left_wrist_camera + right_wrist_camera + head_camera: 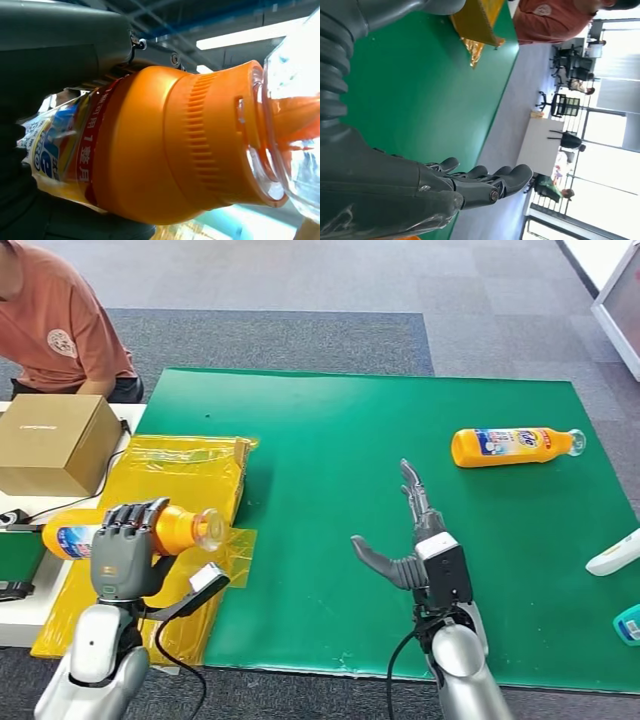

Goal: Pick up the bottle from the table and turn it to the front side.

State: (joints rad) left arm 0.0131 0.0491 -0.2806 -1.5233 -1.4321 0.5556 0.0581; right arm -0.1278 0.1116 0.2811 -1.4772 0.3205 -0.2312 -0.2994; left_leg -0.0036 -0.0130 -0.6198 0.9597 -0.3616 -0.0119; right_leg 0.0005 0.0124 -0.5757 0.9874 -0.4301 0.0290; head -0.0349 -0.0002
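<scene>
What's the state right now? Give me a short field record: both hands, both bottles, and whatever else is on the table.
left hand: grips the held bottle on its side, clear cap toward the mat
right hand: holds nothing, fingers spread, over the green mat
second bottle: lying on the mat's far right, apart from both hands
yellow bags: at the mat's left edge
cardboard box: far left, in front of a person

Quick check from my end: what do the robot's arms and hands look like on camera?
Both arms are silver with rounded shells. The left hand and right hand are dark grey, with many jointed fingers and a thick thumb. A black cable runs along each forearm, and a grey ribbed cover wraps the base of the thumb.
</scene>
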